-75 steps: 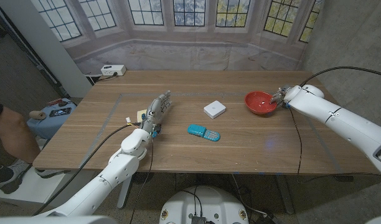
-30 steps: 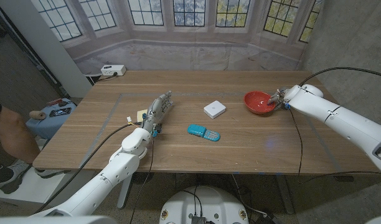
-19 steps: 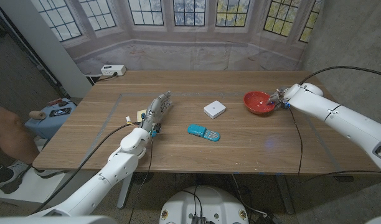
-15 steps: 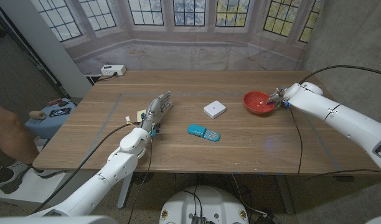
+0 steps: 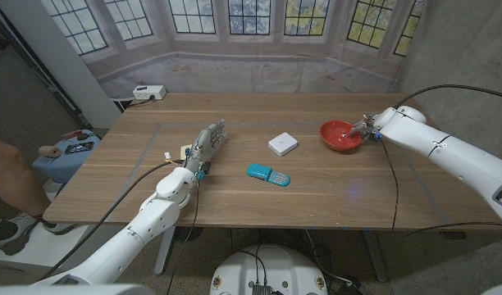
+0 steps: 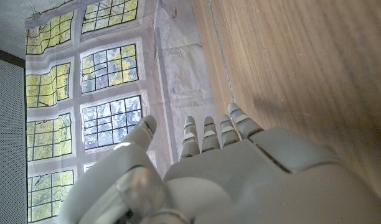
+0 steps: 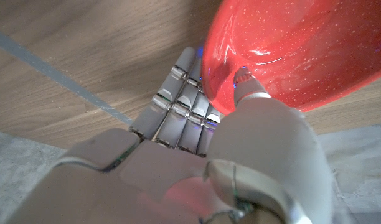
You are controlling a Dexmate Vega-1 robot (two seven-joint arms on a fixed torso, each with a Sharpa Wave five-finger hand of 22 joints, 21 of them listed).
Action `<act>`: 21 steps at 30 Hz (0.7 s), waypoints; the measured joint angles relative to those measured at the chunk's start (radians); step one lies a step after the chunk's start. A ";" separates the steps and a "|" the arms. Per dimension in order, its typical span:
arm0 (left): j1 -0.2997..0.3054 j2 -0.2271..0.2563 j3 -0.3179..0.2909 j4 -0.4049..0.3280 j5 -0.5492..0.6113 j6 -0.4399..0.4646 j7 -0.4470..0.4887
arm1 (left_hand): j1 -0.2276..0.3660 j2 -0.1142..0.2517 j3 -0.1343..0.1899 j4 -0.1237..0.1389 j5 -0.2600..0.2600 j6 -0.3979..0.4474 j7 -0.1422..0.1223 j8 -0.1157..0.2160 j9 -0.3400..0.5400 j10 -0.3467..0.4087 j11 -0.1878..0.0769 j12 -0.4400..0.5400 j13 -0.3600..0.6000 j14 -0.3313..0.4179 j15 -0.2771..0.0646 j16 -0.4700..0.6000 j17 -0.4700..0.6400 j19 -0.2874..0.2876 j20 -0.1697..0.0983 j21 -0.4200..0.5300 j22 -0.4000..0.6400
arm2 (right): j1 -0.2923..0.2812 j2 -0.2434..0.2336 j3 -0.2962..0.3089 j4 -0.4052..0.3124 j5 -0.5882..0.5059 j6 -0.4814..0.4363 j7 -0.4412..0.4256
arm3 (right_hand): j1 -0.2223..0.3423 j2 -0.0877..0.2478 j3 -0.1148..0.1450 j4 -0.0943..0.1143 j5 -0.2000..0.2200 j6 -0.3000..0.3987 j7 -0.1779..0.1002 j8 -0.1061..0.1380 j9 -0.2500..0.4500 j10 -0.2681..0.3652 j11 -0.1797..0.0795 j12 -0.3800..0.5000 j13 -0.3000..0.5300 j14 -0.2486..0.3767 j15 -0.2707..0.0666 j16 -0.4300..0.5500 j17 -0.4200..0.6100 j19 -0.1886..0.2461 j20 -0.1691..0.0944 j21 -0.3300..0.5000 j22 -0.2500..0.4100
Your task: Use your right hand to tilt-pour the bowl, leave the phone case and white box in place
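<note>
The right hand (image 5: 367, 126) pinches the rim of the red bowl (image 5: 342, 135) at the table's (image 5: 333, 184) far right side, thumb inside and fingers (image 7: 178, 109) underneath; to tilt well, I judge it should roll slowly about the wrist, keep the pinch firm, and pour away from the case. The left hand (image 5: 206, 146) holds nothing, fingers straight and together. One bowl, one blue case (image 5: 268, 174), one white box (image 5: 283, 144)

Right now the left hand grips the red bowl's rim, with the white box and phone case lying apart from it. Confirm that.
Wrong hand. The right hand grips the red bowl by its rim, as the right wrist view shows. The white box and phone case do lie apart from it.
</note>
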 measured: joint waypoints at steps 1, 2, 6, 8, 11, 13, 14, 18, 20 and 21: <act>-0.001 0.000 0.000 -0.001 0.000 0.001 -0.001 | 0.000 0.000 0.000 0.000 0.000 0.002 -0.002 0.000 0.000 0.000 0.000 0.000 0.000 0.000 0.000 0.000 0.000 0.000 0.000 0.000 0.000 | 0.000 0.000 0.000 0.000 0.001 0.001 0.001 | 0.000 0.000 0.000 0.000 0.000 0.000 0.000 0.000 0.000 -0.002 0.002 -0.003 -0.001 0.000 0.000 0.000 0.000 -0.001 0.001 0.000 0.000; -0.002 0.001 0.000 -0.002 -0.001 0.004 -0.002 | 0.000 0.000 0.000 0.000 0.000 0.002 -0.002 0.000 0.000 0.000 0.000 0.000 0.000 0.000 0.000 0.000 0.000 0.000 0.000 0.000 0.000 | -0.001 -0.002 0.004 -0.002 0.003 0.003 0.001 | -0.007 0.001 0.000 0.000 0.000 -0.006 0.002 0.000 0.000 -0.002 0.002 -0.003 -0.001 -0.006 0.002 0.000 -0.001 -0.003 0.003 -0.002 0.000; -0.006 0.003 0.002 -0.006 -0.001 0.012 -0.004 | 0.000 0.000 0.000 0.000 0.000 0.002 -0.002 0.000 0.000 0.006 0.005 0.000 0.000 0.000 0.000 0.000 0.000 0.000 0.000 0.000 0.000 | -0.008 -0.008 0.012 -0.007 0.010 0.008 0.001 | -0.013 -0.005 0.000 0.000 0.000 -0.034 0.009 0.000 0.000 -0.034 0.012 -0.015 -0.005 -0.041 0.010 -0.004 -0.011 -0.024 0.015 -0.018 0.000; -0.006 0.003 0.002 -0.006 -0.001 0.015 -0.005 | 0.000 0.000 0.000 0.000 0.000 0.002 -0.002 0.000 0.000 0.006 0.005 0.000 0.000 0.000 0.000 0.000 0.000 0.000 0.000 0.000 0.000 | -0.011 -0.012 0.018 -0.011 0.010 0.008 0.001 | -0.019 -0.007 0.000 0.000 0.000 -0.040 0.015 0.000 0.000 -0.046 0.020 -0.024 -0.009 -0.063 0.017 -0.004 -0.016 -0.034 0.023 -0.025 0.000; -0.010 0.007 0.005 -0.014 -0.001 0.020 -0.005 | 0.000 0.000 0.000 0.000 0.000 0.002 -0.002 0.000 0.000 0.007 0.019 0.000 0.000 0.006 0.006 0.000 0.000 0.000 0.000 0.000 0.000 | -0.017 -0.018 0.026 -0.017 0.023 0.015 0.003 | -0.027 -0.009 0.000 0.000 0.007 -0.063 0.016 0.000 -0.004 -0.085 0.031 -0.043 -0.015 -0.093 0.025 -0.007 -0.025 -0.051 0.030 -0.037 0.000; -0.010 0.007 0.005 -0.014 -0.002 0.023 -0.005 | 0.000 0.000 0.000 0.000 0.000 0.002 -0.002 0.000 0.000 0.005 0.020 0.000 0.000 0.007 0.007 0.000 0.000 0.004 0.004 0.000 0.000 | -0.024 -0.023 0.034 -0.023 0.023 0.015 0.003 | -0.029 -0.011 0.002 -0.007 0.007 -0.070 0.016 0.000 -0.005 -0.113 0.045 -0.058 -0.021 -0.109 0.032 -0.007 -0.031 -0.053 0.032 -0.040 0.000; -0.010 0.007 0.005 -0.014 -0.002 0.026 -0.005 | 0.000 0.000 0.000 0.000 0.000 0.002 -0.002 0.000 0.000 0.005 0.020 0.000 0.000 0.007 0.007 0.000 0.000 0.005 0.005 0.000 0.000 | -0.025 -0.024 0.036 -0.025 0.023 0.015 0.003 | -0.031 -0.013 0.001 -0.007 0.007 -0.077 0.016 0.000 -0.005 -0.121 0.053 -0.063 -0.023 -0.119 0.033 -0.007 -0.035 -0.057 0.036 -0.044 0.000; -0.010 0.012 0.006 -0.029 -0.002 0.031 -0.003 | 0.000 0.000 0.000 0.000 0.000 0.002 -0.002 0.000 0.000 0.005 0.020 0.000 0.000 0.007 0.007 0.000 0.000 0.005 0.005 0.000 0.000 | -0.034 -0.031 0.047 -0.034 0.041 0.030 0.002 | -0.040 -0.013 0.002 -0.007 0.011 -0.084 0.023 0.000 -0.005 -0.154 0.074 -0.081 -0.030 -0.150 0.043 -0.007 -0.047 -0.073 0.045 -0.053 0.000; -0.010 0.013 0.006 -0.033 -0.002 0.034 0.000 | 0.000 0.000 0.000 0.000 0.000 0.001 -0.002 0.000 0.000 0.005 0.020 0.000 0.000 0.007 0.007 0.000 0.000 0.005 0.005 0.000 0.000 | -0.038 -0.035 0.053 -0.040 0.044 0.032 0.001 | -0.040 -0.013 0.005 -0.010 0.011 -0.092 0.024 0.000 -0.005 -0.166 0.077 -0.092 -0.032 -0.164 0.043 -0.007 -0.052 -0.077 0.048 -0.061 0.000; -0.011 0.015 0.006 -0.035 -0.001 0.036 0.002 | 0.000 0.000 0.000 0.000 0.000 0.001 -0.002 0.000 0.000 0.005 0.020 0.000 0.000 0.007 0.007 0.000 0.000 0.005 0.005 0.000 0.000 | -0.041 -0.037 0.057 -0.044 0.046 0.035 0.000 | -0.040 -0.013 0.006 -0.011 0.011 -0.097 0.025 0.000 -0.005 -0.172 0.083 -0.092 -0.034 -0.171 0.045 -0.007 -0.055 -0.084 0.049 -0.064 0.000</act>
